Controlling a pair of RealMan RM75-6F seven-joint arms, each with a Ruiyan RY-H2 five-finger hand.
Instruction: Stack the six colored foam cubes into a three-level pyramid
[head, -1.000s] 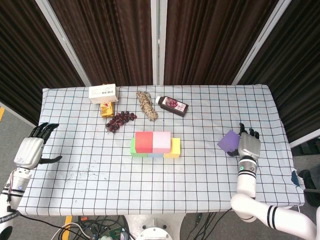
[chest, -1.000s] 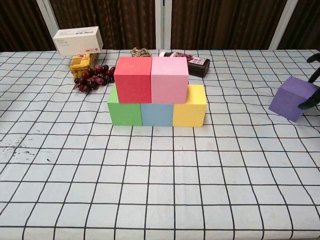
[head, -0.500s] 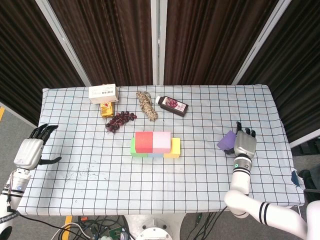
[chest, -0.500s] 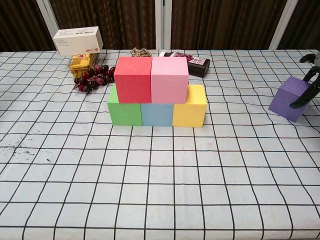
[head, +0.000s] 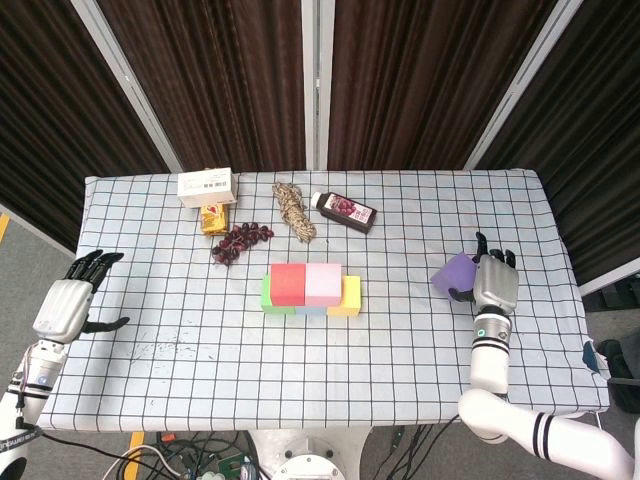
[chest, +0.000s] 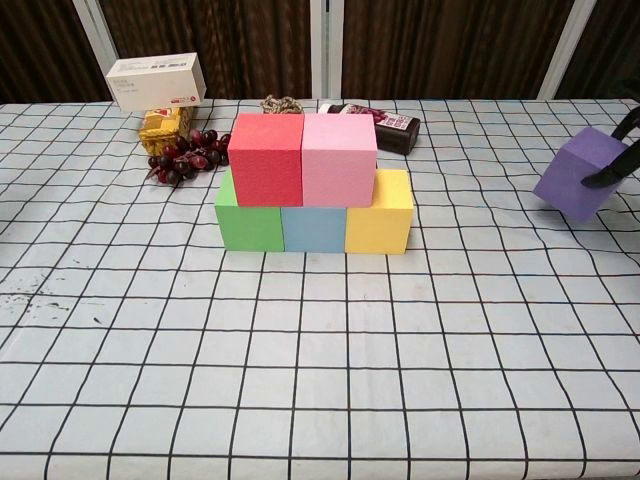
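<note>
A red cube (head: 288, 281) (chest: 266, 158) and a pink cube (head: 323, 281) (chest: 340, 158) sit on a row of green (chest: 248, 224), blue (chest: 313, 228) and yellow (chest: 381, 223) cubes at the table's middle. My right hand (head: 494, 283) grips a purple cube (head: 455, 274) (chest: 581, 172) at the right side, lifted a little and tilted. Only dark fingertips (chest: 621, 150) of that hand show at the chest view's right edge. My left hand (head: 68, 303) hovers open off the table's left edge.
At the back stand a white box (head: 207, 185), a yellow snack pack (head: 213, 218), dark grapes (head: 240, 240), a coil of rope (head: 294, 210) and a dark bottle (head: 345, 211) lying down. A checked cloth (head: 200, 350) covers the table.
My right hand has closed on the purple cube and raised it slightly off the cloth. The left hand has stayed almost still. The stack has not moved.
</note>
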